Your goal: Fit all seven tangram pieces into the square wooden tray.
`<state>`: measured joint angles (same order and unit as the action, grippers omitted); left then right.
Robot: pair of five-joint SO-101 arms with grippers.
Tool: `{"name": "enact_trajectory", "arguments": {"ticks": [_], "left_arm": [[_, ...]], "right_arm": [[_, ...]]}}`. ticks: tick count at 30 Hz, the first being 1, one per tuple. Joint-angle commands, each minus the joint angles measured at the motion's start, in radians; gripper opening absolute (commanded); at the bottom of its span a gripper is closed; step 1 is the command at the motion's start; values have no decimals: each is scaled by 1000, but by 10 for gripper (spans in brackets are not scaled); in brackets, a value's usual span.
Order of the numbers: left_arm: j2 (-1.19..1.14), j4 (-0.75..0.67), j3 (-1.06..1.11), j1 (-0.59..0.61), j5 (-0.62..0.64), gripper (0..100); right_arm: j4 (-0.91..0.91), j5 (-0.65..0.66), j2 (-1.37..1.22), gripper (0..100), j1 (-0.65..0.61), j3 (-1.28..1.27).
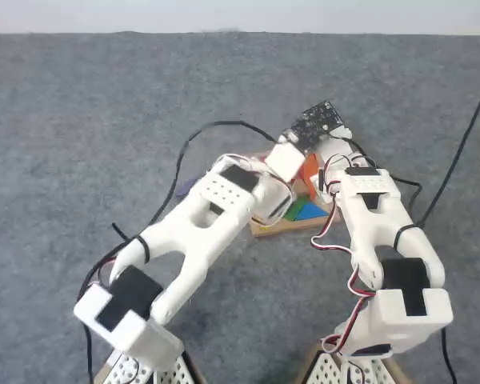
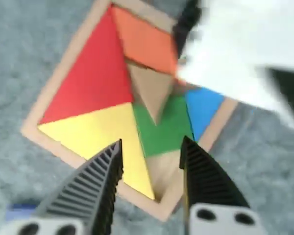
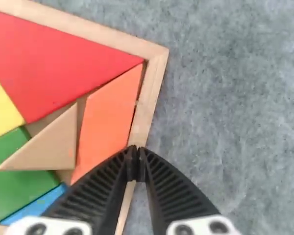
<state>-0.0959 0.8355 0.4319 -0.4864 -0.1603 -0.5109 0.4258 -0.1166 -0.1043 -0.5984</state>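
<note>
Six of seven pieces are sitting in the tray (image 3: 154, 88), so the work is looking close to its last placement. One bare triangular gap (image 2: 161, 171) is showing between yellow and green. The next move, as I judge it, is calling for fetching the missing piece, turning it to the gap's angle and lowering it flat. Counting, largest down: one grey-covered desk (image 1: 104, 96). Two arms are leaning over the tray, the left arm (image 1: 200, 232) and the right arm (image 1: 376, 216). Left tool (image 2: 151, 142) is hanging half open and empty above the gap. Right tool (image 3: 136, 149) is pinched together on nothing, tips at the tray rim beside the orange. Two large triangles, red (image 2: 93, 73) and yellow (image 2: 103, 132). One orange parallelogram (image 2: 144, 41), one green piece (image 2: 164, 129), one plain-wood triangle (image 2: 149, 88), one blue piece (image 2: 203, 107). One small violet shape (image 1: 184, 186) is lying off the tray on the desk, blurred, possibly the seventh.
</note>
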Motion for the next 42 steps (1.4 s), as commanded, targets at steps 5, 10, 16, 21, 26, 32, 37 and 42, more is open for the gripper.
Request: {"name": "enact_trajectory", "arguments": {"ticks": [5, 10, 16, 21, 26, 32, 37, 42], "left_arm": [[-11, -163, -18, -15, -26, 181], [-120, -110, -139, -23, -31, 181], [-222, -100, -206, 20, -34, 181], [-262, -61, -257, 78, -34, 180], [-273, -61, -298, 104, -34, 180], [-278, -61, -326, 112, -34, 180], [-278, -63, -326, 147, -34, 180], [-267, -68, -331, 170, -29, 166]], "right_arm": [[-13, -17, -2, 9, 13, 43], [-13, -54, -1, 8, 51, 46], [-10, -58, -1, 8, 79, 48], [-10, -58, -1, 8, 81, 48], [-10, -58, -1, 8, 79, 48], [-12, -57, -1, 8, 76, 48], [-12, -57, -1, 8, 76, 48], [-12, -55, -2, 8, 76, 48]]}}
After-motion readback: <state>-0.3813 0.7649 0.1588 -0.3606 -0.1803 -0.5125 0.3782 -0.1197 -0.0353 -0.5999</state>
